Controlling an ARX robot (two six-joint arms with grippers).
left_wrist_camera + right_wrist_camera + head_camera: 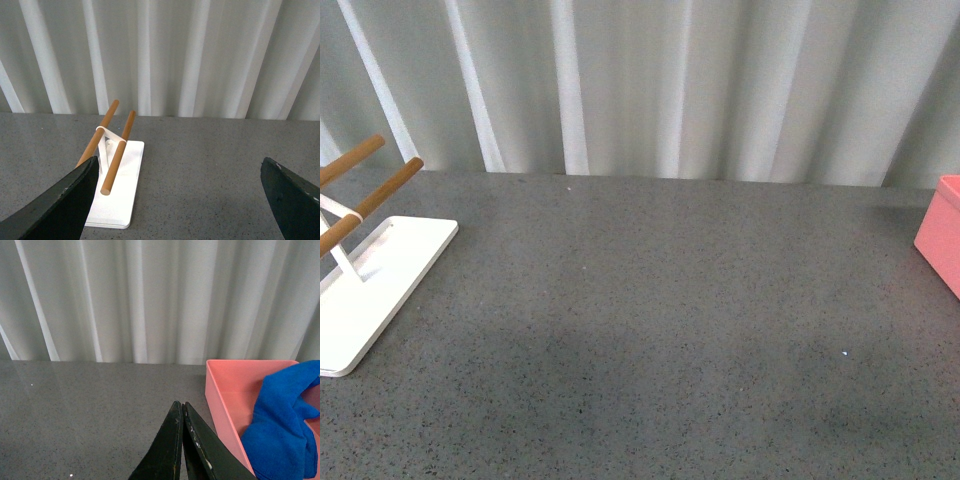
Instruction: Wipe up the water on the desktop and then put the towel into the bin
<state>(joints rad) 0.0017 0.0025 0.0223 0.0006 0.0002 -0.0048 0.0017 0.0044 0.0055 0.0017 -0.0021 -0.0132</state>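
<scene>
The bright blue towel [282,425] lies bunched inside the salmon-pink bin [225,390]. In the front view only a corner of the bin [942,232] shows, at the right edge of the speckled dark grey desktop [650,300], and neither arm is in sight. My right gripper [180,405] is shut with nothing between its fingers, hovering over the desktop [90,410] just beside the bin's near wall. My left gripper [180,170] is open and empty above the desktop [200,170], close to the white stand. No water shows on the surface.
A flat white stand [370,290] with two wooden rods [370,180] sits at the desktop's left side, also seen in the left wrist view as the stand [120,190]. A corrugated white wall [650,80] closes off the back edge.
</scene>
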